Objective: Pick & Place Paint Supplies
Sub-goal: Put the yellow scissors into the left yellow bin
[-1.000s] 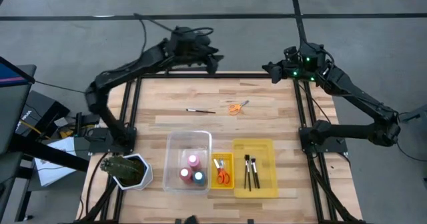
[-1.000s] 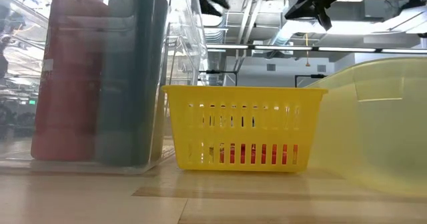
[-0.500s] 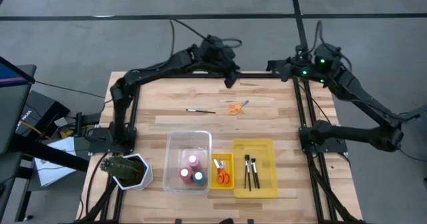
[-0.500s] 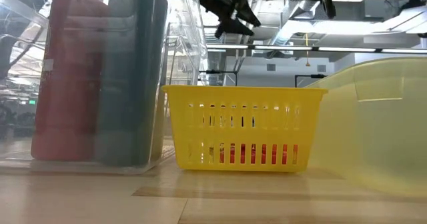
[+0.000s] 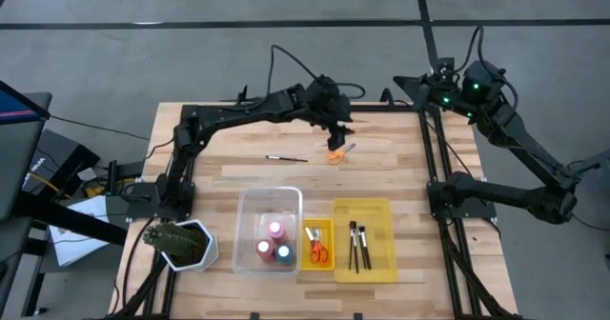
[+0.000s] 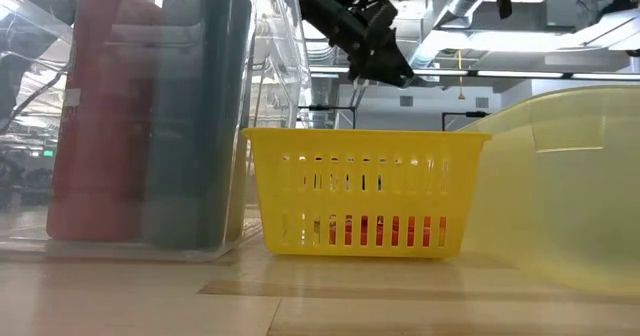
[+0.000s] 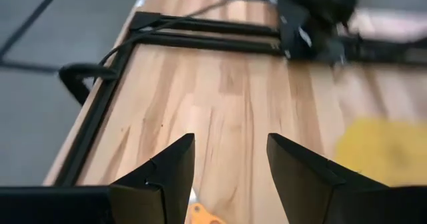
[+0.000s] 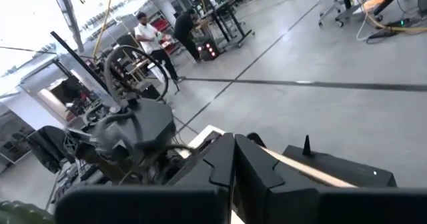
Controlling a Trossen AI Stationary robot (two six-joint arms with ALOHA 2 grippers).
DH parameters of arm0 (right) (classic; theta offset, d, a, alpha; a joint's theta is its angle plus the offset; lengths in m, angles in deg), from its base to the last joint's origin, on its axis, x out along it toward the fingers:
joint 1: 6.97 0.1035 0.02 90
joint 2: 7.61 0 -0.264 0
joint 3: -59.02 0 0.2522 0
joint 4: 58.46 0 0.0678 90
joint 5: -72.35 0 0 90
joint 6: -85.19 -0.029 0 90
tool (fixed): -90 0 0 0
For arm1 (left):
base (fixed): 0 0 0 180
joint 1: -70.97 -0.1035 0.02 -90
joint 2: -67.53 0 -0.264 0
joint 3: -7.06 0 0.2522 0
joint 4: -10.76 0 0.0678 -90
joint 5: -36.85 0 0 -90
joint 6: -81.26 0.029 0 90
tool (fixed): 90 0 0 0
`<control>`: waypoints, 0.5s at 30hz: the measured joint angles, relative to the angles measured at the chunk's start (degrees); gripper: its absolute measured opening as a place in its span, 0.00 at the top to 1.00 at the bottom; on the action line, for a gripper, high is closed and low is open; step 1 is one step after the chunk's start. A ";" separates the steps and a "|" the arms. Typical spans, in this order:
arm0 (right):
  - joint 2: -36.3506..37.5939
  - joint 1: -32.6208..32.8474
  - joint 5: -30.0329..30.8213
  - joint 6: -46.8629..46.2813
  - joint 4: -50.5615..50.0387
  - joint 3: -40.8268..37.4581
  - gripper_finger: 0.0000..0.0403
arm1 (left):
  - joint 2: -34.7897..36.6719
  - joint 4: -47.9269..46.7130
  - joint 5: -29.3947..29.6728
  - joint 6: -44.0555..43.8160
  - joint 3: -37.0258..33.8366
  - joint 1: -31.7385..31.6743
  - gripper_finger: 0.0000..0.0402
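Left claw (image 5: 335, 137): fingers apart, gripping nothing, poised right over the small orange-handled scissors (image 5: 335, 154), well beyond the small yellow slotted basket (image 5: 317, 224) toward the far side of the pale wooden surface (image 5: 219, 134). Right claw (image 5: 403, 89): fingers pressed together, empty, parked past the far edge, farther again from the basket.

Nearest, inside the basket: one pair of red-handled scissors (image 5: 319, 254), already put away. Just beside the basket on the left arm's side, in the clear plastic bin (image 5: 243, 201): the pink paint bottle (image 5: 275, 230), the red paint bottle (image 5: 264, 249) and the dark blue paint bottle (image 5: 284, 253), all sorted. Just beside the basket on the right arm's side, in the larger yellow plastic bin (image 5: 364, 206): a few thin dark-handled paintbrushes (image 5: 357, 246), lying lengthwise.

Farther out, loose on the bare wood: one more thin dark paintbrush (image 5: 286, 158), near the orange scissors and well apart from the basket.

Judged mostly done, with two items left to place: the orange scissors, probably bound for the basket beside the red pair, then the stray brush for the yellow bin. Grasp on the scissors not yet made.

No brand, label or writing legible anywhere; bottle sides behind the clear wall in the low view too blurred to read.
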 joint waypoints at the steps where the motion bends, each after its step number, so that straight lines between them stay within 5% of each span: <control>1: 0.00 0.00 -0.08 0.00 -0.41 0.00 0.98 | 0.00 -0.02 -0.01 2.83 -0.47 0.33 0.55; 5: -0.02 0.00 -1.97 0.01 -1.44 0.00 0.98 | 0.44 -0.83 -0.13 10.24 -1.78 1.15 0.55; 15: -0.02 0.07 -2.58 0.46 -4.62 0.00 0.98 | 0.48 1.96 -2.84 8.35 -9.36 1.29 0.55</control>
